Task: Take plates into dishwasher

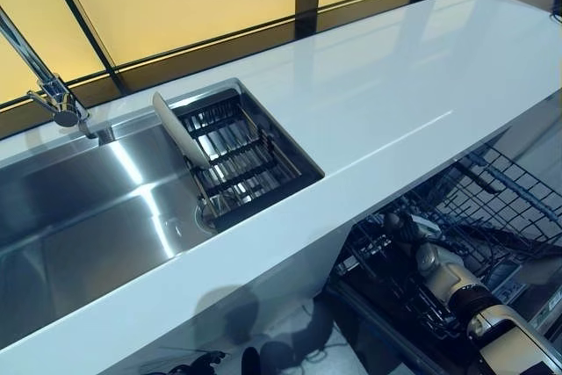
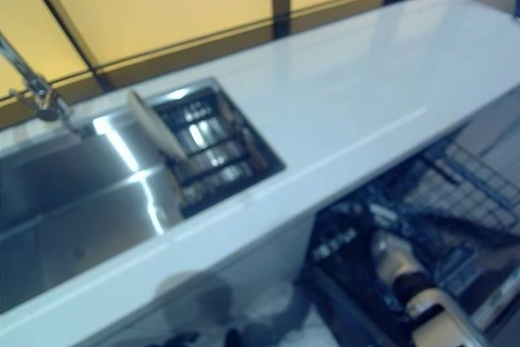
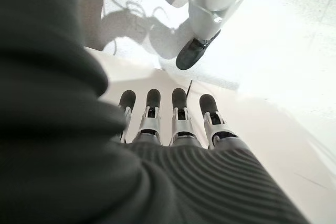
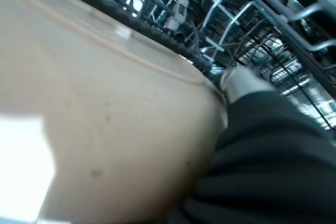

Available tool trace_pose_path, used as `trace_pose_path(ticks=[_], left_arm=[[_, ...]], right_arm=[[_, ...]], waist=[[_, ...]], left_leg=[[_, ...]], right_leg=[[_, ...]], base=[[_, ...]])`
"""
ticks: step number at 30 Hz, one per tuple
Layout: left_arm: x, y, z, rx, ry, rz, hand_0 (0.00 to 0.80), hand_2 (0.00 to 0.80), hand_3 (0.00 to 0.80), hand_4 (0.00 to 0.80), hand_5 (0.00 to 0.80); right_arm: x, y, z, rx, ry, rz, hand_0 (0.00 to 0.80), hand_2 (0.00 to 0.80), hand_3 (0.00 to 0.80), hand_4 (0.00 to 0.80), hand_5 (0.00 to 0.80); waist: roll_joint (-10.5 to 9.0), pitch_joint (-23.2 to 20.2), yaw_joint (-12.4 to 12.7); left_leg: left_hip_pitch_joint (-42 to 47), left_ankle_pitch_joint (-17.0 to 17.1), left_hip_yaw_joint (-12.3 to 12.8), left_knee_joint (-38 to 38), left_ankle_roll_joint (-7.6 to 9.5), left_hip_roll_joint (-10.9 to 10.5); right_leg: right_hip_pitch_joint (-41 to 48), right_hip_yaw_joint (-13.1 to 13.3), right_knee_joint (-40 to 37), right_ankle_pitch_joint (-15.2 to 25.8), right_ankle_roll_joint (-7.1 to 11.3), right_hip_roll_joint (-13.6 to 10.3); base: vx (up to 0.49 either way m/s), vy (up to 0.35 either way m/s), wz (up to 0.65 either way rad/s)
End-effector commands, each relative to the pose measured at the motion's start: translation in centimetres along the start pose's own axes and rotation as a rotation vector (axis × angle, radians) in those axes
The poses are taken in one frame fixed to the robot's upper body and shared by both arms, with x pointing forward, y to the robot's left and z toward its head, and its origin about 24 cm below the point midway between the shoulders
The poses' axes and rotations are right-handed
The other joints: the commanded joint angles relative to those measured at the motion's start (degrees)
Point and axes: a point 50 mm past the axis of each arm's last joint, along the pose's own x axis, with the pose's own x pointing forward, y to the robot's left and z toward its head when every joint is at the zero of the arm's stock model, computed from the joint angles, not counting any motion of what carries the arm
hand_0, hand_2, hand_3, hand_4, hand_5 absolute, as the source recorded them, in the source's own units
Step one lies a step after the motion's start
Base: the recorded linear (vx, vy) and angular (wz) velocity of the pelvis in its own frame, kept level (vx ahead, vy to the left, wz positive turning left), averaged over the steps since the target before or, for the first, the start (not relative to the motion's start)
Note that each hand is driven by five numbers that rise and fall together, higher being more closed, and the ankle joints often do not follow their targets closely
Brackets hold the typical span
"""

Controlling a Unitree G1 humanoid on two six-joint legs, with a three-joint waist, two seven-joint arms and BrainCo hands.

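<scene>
Filling most of the right wrist view, a beige plate (image 4: 105,119) lies against our right hand (image 4: 262,145), its rim just short of the dark wire dishwasher rack (image 4: 236,19) behind it. A silver digit shows at the plate's edge, yet we cannot tell whether our fingers are curled round the plate or merely pressed to it. From the head views our right arm reaches down at about four o'clock into the pulled-out rack (image 1: 492,208) beneath the white counter (image 1: 395,103), with the hand itself lost among the wires.

A second plate (image 1: 180,129) stands on edge, tilted, in the black drying rack (image 1: 246,160) set into the right end of the steel sink (image 1: 79,208), at about ten o'clock from the dishwasher. The faucet (image 1: 57,98) stands at the sink's far side, toward nine o'clock.

Our left hand (image 3: 173,129) shows only in its own wrist view, fingers (image 3: 152,114) straight and side by side, relaxed and carrying nothing, over a pale floor.
</scene>
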Motion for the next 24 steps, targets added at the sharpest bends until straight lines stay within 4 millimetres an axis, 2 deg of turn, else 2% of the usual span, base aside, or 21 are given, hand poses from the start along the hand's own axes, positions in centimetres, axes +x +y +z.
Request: trace_pose_path(ticks=[1,3,5,8,9,24], left_arm=[[0.55,0.75,1.66,0.041,-0.023,0.007,0.000,0.000,0.000,0.000,0.000],[0.54,0.73,1.58,0.040,-0.022,0.008,0.000,0.000,0.000,0.000,0.000],[0.55,0.78,1.61,0.039,-0.020,0.007,0.000,0.000,0.000,0.000,0.000],[0.55,0.76,1.56,0.038,-0.018,0.006,0.000,0.000,0.000,0.000,0.000],[0.54,0.73,1.50,0.038,-0.017,0.005,0.000,0.000,0.000,0.000,0.000],[0.48,0.89,1.15,0.028,0.000,0.015,0.000,0.000,0.000,0.000,0.000]], right_arm=[[-0.73,2.68,-0.51,-0.060,0.015,0.108,0.414,0.414,0.414,0.414,0.414],[-0.76,2.73,-0.47,-0.060,0.014,0.104,0.355,0.355,0.355,0.355,0.355],[-0.75,2.71,-0.40,-0.059,0.012,0.102,0.151,0.151,0.151,0.151,0.151],[-0.79,2.84,-0.42,-0.058,0.008,0.098,0.069,0.069,0.069,0.069,0.069],[-0.83,2.89,-0.44,-0.057,0.005,0.094,0.000,0.000,0.000,0.000,0.000],[-0.91,2.37,-0.02,-0.047,-0.015,0.070,0.000,0.000,0.000,0.000,0.000]], waist=[[-2.01,1.6,1.6],[-2.06,1.6,1.6],[-2.13,1.5,1.6],[-2.19,1.4,1.6],[-2.21,1.4,1.6],[-2.86,0.9,1.5]], left_leg=[[2.1,-6.3,0.9,-0.2,-0.12,-2.3],[2.2,-6.3,0.9,-0.2,-0.12,-2.2],[2.2,-6.4,1.0,-0.2,-0.12,-2.2],[2.3,-6.4,1.0,-0.2,-0.11,-2.2],[2.3,-6.4,1.0,-0.2,-0.11,-2.2],[2.8,-6.5,1.1,-0.2,-0.07,-2.1]], right_leg=[[-7.8,1.7,5.8,0.8,0.50,-1.6],[-7.7,1.8,5.7,0.8,0.49,-1.5],[-7.7,1.9,5.7,0.8,0.53,-1.5],[-7.5,1.9,5.6,0.8,0.51,-1.4],[-7.5,1.9,5.5,0.8,0.52,-1.4],[-6.8,1.9,5.4,0.7,0.51,-1.2]], base=[[0.000,0.000,0.00],[0.000,0.000,0.00],[0.000,0.000,0.00],[0.000,0.000,0.00],[0.000,0.000,0.00],[0.000,0.000,0.00]])
